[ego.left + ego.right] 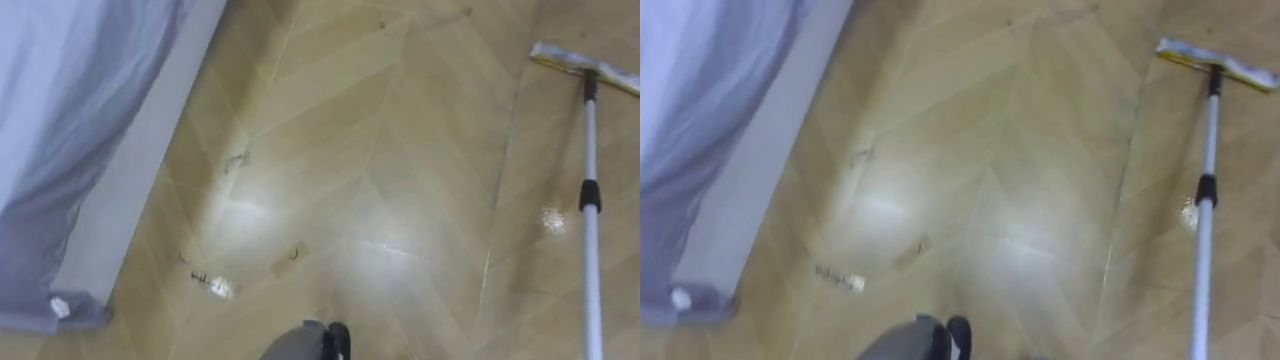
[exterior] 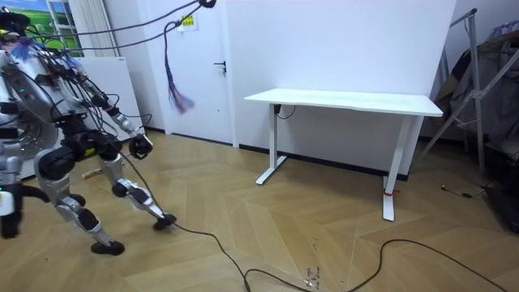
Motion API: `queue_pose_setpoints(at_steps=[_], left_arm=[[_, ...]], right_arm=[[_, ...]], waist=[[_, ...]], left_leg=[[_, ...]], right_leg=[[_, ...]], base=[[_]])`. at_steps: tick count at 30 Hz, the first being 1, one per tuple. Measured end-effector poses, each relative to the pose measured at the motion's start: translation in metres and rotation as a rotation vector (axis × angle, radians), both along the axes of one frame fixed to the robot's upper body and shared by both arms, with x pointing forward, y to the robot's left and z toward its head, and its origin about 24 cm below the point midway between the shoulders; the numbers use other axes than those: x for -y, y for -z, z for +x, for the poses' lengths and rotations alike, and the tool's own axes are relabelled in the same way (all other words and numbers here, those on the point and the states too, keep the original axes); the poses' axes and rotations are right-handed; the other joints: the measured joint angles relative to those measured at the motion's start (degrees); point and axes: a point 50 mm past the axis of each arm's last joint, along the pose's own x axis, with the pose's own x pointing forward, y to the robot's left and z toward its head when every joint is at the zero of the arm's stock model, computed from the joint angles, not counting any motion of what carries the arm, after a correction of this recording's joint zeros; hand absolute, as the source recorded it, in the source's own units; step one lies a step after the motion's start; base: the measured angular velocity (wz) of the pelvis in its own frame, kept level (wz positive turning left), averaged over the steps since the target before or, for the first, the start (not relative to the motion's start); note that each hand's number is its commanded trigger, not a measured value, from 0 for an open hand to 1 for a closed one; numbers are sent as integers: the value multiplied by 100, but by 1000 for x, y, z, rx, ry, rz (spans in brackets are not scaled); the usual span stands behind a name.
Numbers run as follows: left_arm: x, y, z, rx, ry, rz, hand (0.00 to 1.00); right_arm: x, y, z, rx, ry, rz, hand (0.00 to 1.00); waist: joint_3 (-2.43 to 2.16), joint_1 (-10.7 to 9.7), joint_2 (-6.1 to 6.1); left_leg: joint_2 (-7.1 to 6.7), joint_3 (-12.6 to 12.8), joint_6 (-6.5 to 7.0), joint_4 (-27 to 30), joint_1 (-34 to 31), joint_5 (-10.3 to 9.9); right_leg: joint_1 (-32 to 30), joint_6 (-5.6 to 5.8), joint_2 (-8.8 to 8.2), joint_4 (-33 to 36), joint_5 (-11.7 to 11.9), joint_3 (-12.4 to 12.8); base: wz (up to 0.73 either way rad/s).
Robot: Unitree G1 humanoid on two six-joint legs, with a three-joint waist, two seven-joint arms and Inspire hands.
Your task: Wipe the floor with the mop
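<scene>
1. The mop (image 1: 590, 150) is seen on the right of the eye views, lying on the wooden floor (image 1: 400, 150). Its flat mop head (image 1: 585, 68) is at the far right, and the light pole runs back toward the near right edge.
2. A dark collar is seen partway down the pole, and a small shiny spot is noticed on the floor just left of it.
3. What's gripping the pole can't be told, since its near end is cut off by the frame edge.
4. A grey cloth (image 1: 70, 120) is draped over the left side, with a white panel (image 1: 140, 170) showing beside it, down to the floor.
5. A few little scraps (image 1: 212, 285) are scattered on the floor between the panel and the mop, well apart from the mop head.
6. In the room view, the robot is found at the room view's left, standing upright with feet somewhat apart, near a white door (image 2: 203, 73).
7. One dark hand (image 2: 140, 146) is stuck out at the end of an arm there. Which hand it is can't be told, and neither can the state of the fingers.
8. A white tabletop (image 2: 349, 100) is parked against the far wall, well apart from the robot.
</scene>
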Motion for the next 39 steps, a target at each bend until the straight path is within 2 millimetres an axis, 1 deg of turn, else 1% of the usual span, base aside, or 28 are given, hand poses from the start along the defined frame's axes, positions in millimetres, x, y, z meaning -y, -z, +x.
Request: queue_pose_setpoints(at_steps=[1,3,4,7,10,11,12,14,15,16,19,20,22,23,24,25,26,27,28,29,31,33,34,35,36,37,38,39], left_arm=[[4,1,-1,-6,9,-6,0],[6,2,-4,-16,20,-9,0],[6,3,-11,-37,15,-9,0],[1,6,-27,-112,-7,-5,0],[-5,4,-28,-115,-34,-4,0],[-9,3,-26,-105,-30,1,0],[-10,2,-27,-104,-32,3,0],[-16,1,-33,-116,-59,11,0],[-20,0,-40,-128,-71,15,0],[-20,0,-42,-131,-74,9,0],[-19,2,-50,-155,-57,-20,0],[-17,3,-59,-174,-57,-41,0],[-16,4,-67,-193,-57,-73,0],[-18,3,-67,-191,-66,-74,0],[-17,3,-68,-191,-67,-75,0],[-14,4,-60,-163,-59,-82,0],[-11,4,-52,-140,-55,-88,0],[-11,4,-48,-125,-57,-88,0],[-10,3,-40,-96,-54,-85,0],[-9,2,-35,-70,-52,-83,0],[-6,1,-28,-33,-33,-78,0],[2,3,-26,-26,-36,-82,0],[6,4,-27,-35,-41,-87,0],[7,5,-29,-44,-44,-84,0],[5,6,-35,-69,-56,-70,0],[4,6,-36,-75,-58,-64,0],[3,6,-37,-76,-60,-56,0],[1,6,-36,-73,-60,-48,0]], right_arm=[[-5,2,-2,-9,-6,3,100],[-14,6,-1,-2,-5,19,100],[-17,7,5,11,-14,29,100],[-16,4,45,60,-44,32,100],[-13,-6,99,177,-71,25,100],[-11,-14,121,232,-73,19,100],[-10,-17,131,259,-73,19,100],[-9,-28,160,343,-79,31,100],[-8,-35,174,398,-72,56,100],[-6,-36,174,408,-68,61,100],[-4,-35,170,409,-54,73,100],[-7,-31,165,396,-53,86,100],[-6,-21,139,346,-47,101,100],[-5,-14,116,299,-32,104,100],[-4,-11,103,269,-21,102,100],[0,-7,77,202,-9,87,100],[3,-5,55,137,0,63,100],[3,-4,46,110,0,55,100],[2,-2,29,68,1,47,100],[-2,0,15,36,8,53,100],[-6,2,1,1,17,59,100],[-8,3,4,-3,0,32,100],[-12,5,10,0,-19,24,100],[-16,6,13,2,-30,26,100],[-24,8,30,17,-63,36,100],[-25,8,41,34,-73,33,100],[-25,7,47,43,-74,31,100],[-25,6,58,62,-80,21,100]], waist=[[30,-115,96],[18,-179,91],[36,-167,108],[74,168,47],[116,230,-25],[140,314,-91],[152,384,-128],[155,513,-269],[175,600,-451],[152,609,-471],[182,733,-567],[159,771,-575],[134,730,-382],[105,653,-340],[64,601,-318],[28,511,-299],[22,436,-263],[22,408,-263],[18,280,-257],[-15,178,-208],[-23,88,-115],[57,106,42],[100,121,125],[104,132,134],[113,123,110],[114,118,101],[121,114,87],[130,102,28]], left_leg=[[6,-134,-65,-57,158,-38],[16,-140,-157,-166,322,-90],[106,-131,-250,-106,387,-194],[417,-146,-513,73,550,-347],[602,-249,-673,876,288,-297],[717,-273,-862,1419,30,-173],[760,-315,-933,1700,-101,-81],[842,-434,-973,2568,-581,449],[800,-489,-971,3280,-1111,1076],[780,-448,-947,3361,-1300,1056],[670,-70,-854,2579,-1561,896],[563,-5,-852,1790,-1465,896],[523,39,-806,-1,-1134,931],[514,137,-491,-165,-1058,1170],[485,194,-397,-157,-1041,1129],[394,332,-164,-140,-964,976],[293,415,-23,-79,-891,841],[250,460,3,-35,-853,741],[173,518,77,54,-753,556],[103,501,127,99,-646,410],[26,250,100,103,-488,251],[-15,-259,-1,27,-309,195],[-17,-563,-63,-93,-119,194],[-17,-702,-111,-179,-11,192],[-25,-1080,-222,-402,259,202],[-35,-1215,-257,-422,311,195],[-52,-1301,-307,-414,344,175],[-95,-1421,-430,-385,376,103]], right_leg=[[-97,-36,-27,-576,23,-54],[-78,-112,-192,-1776,339,-200],[-48,-129,-171,-2096,841,-260],[139,-398,161,-2249,851,-455],[157,-638,253,-1961,554,-594],[97,-682,363,-1804,437,-587],[69,-696,414,-1718,368,-582],[22,-761,627,-1455,150,-475],[26,-887,933,-1231,-24,-134],[47,-906,1007,-1216,-69,-74],[342,-1014,1148,-1333,-153,77],[545,-1005,1180,-1472,-174,129],[991,-1074,1198,-1798,-326,12],[1131,-1023,1149,-1855,-487,14],[1185,-947,1107,-1886,-524,15],[1251,-865,975,-1869,-629,33],[1205,-752,839,-1531,-660,29],[1109,-638,756,-1267,-602,15],[891,-286,609,-635,-383,-10],[721,-105,508,-135,-32,-58],[490,-67,483,162,128,-20],[129,-137,430,134,83,-96],[11,-137,375,-234,81,-127],[-7,-136,347,-553,82,-113],[129,-101,236,-1906,196,-80],[195,-90,206,-2400,296,-69],[272,-82,194,-2751,435,-87],[441,-34,84,-2944,897,-268]], base=[[0],[0],[-41],[-65],[-5],[6],[-18],[-15],[5],[22],[8],[-25],[-12],[17],[37],[33],[22],[4],[8],[11],[-18],[-64],[-60],[-85],[-65],[-56],[-5],[30]])
